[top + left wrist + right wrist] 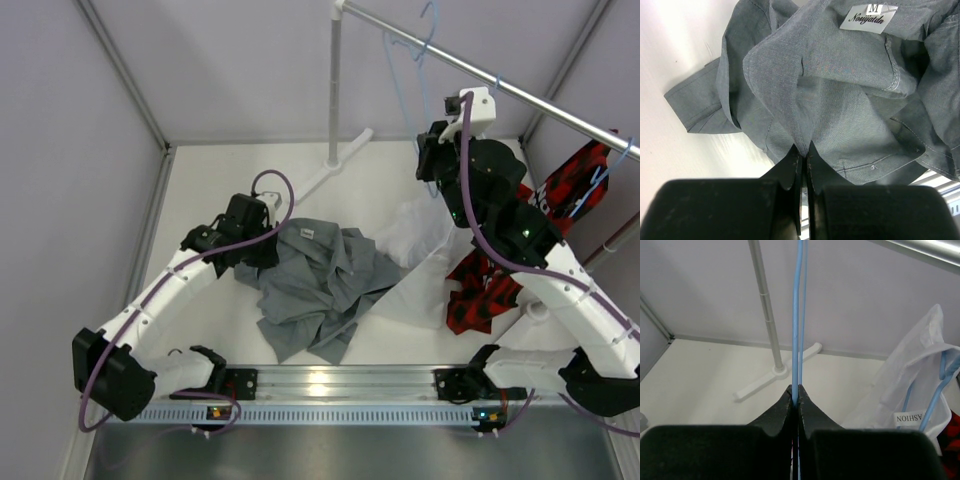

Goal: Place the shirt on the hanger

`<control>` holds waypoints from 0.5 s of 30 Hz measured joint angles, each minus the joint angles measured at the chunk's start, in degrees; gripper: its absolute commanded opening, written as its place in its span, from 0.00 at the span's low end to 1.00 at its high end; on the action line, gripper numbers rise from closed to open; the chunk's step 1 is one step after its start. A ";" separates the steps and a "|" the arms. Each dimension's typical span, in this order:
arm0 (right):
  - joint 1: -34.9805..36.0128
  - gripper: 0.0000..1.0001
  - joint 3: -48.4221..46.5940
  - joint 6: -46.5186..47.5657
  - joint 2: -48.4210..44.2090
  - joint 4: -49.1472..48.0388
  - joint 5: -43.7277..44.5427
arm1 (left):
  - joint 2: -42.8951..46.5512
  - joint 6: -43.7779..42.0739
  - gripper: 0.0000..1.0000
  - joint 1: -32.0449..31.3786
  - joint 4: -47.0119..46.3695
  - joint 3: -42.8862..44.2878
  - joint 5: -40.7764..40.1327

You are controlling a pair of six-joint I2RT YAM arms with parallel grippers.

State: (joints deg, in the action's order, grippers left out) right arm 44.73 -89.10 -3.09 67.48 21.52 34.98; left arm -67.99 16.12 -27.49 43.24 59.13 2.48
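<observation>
The grey shirt (320, 285) lies crumpled on the white table in the middle. My left gripper (262, 250) is at its left edge, shut on a fold of the shirt (840, 100) near the collar with the size label (867, 17). The light-blue hanger (405, 80) hangs from the metal rail at the upper right. My right gripper (432, 160) is raised there and shut on the hanger's thin blue wire (799, 315), which runs straight up between the jaws of the right gripper (797, 390).
A clothes rail (500, 85) with a white upright post (334, 90) and foot stands at the back. A white shirt (420, 250) on another blue hanger (935, 395) and a red-and-black garment (570, 190) hang at the right. Booth walls surround the table.
</observation>
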 measured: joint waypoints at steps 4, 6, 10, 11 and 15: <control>-0.04 0.00 0.59 0.83 -1.55 0.35 -4.61 | 0.00 0.04 0.00 0.02 0.00 -0.02 -0.44; -0.07 0.00 0.61 1.20 -1.95 1.29 -7.48 | 0.02 0.26 0.00 0.02 0.00 -0.02 -0.74; -0.24 0.00 2.91 1.60 -4.55 4.92 -17.44 | 0.02 1.03 0.00 0.24 0.04 0.09 -2.99; -0.26 0.00 3.98 1.60 -5.75 6.51 -20.63 | 0.02 1.44 0.00 0.33 0.07 0.26 -3.54; -0.26 0.00 8.20 1.51 -11.04 13.18 -32.39 | 0.02 3.13 0.00 0.50 0.04 2.08 -4.55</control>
State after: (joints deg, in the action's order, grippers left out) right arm 44.47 -80.90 -1.58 56.45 34.70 2.59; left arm -67.96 19.25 -26.98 43.29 61.21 -2.07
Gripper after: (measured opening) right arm 0.006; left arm 0.029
